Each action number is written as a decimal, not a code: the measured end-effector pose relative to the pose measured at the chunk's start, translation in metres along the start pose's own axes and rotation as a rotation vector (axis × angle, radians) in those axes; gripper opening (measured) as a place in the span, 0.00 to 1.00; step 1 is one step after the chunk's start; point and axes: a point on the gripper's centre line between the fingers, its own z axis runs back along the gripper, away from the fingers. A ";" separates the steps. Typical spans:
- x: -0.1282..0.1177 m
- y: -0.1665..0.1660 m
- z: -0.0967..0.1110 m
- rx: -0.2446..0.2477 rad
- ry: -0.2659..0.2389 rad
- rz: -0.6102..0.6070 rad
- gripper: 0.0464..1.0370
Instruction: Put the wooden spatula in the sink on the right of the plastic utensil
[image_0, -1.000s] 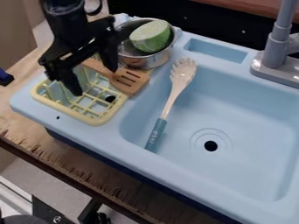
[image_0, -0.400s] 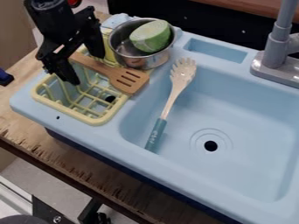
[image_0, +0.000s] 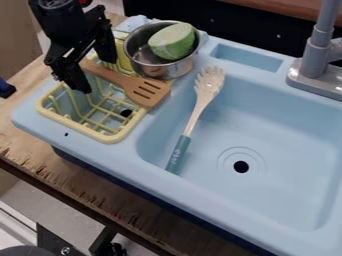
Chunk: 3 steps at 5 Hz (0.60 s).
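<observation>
Camera view: gripper (image_0: 95, 74) hangs over the far-left part of the yellow rack (image_0: 110, 137), fingers (image_0: 81, 83) well apart, one each side of the handle of the wooden spatula (image_0: 149, 92). Spatula lies slantwise over the rack's far side, slotted head to the right, close to the metal pot (image_0: 180, 66) w/ the green food piece (image_0: 172, 41) in it. Nothing clamped, as far as I can tell.

Step in hand, my read: grasp the handle. Keep the wrist turned so the fingers close across it, not along it. Get the tips low enough for a full bite, but mind the rack prongs — a finger snagged there could drag the rack too. Grip is nr the handle's end, so the head will prob. want to sag or swivel; squeeze firmly, then lift straight up before going sideways, else the head may knock the pot.

Next, carry it high over the plastic utensil (image_0: 182, 148), which slants in the left part of the sink (image_0: 284, 165), & lower it to the right, approx. by the drain (image_0: 241, 166) — roughly parallel, w/ a gap btwn the two.
</observation>
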 end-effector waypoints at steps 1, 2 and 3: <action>0.001 0.001 -0.004 0.011 -0.001 0.006 0.96; 0.004 0.002 -0.004 0.010 -0.002 0.006 0.96; 0.005 0.008 -0.004 0.035 0.018 0.003 0.96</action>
